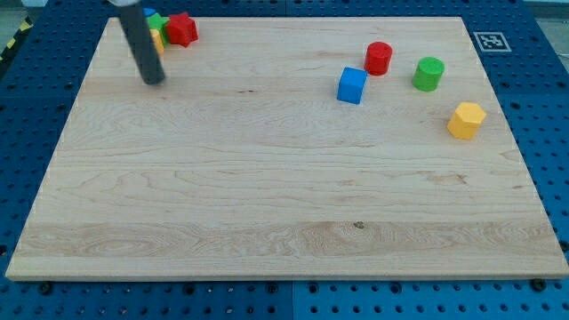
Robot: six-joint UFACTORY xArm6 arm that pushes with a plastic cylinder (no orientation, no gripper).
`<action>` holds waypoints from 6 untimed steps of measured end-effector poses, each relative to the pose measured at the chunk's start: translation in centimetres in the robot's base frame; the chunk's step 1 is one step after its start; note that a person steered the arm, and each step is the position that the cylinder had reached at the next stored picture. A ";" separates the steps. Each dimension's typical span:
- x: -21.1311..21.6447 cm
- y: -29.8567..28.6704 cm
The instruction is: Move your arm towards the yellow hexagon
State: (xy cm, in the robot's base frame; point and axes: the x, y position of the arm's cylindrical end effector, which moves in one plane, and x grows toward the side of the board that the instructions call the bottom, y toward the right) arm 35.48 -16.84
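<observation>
The yellow hexagon (466, 120) lies on the wooden board (267, 204) near the view's right edge. My tip (154, 80) rests on the board at the view's upper left, far to the left of the hexagon. The rod rises from the tip toward the view's top left and partly hides a cluster of blocks behind it.
A red block (182, 29), a green block (155, 20), a yellow block (159, 39) and a blue block (151, 12) cluster at the top left beside the rod. A blue cube (352, 85), a red cylinder (379, 58) and a green cylinder (428, 74) lie left of and above the hexagon.
</observation>
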 end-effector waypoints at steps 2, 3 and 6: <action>8.6 18.4; 13.0 29.1; 9.7 46.9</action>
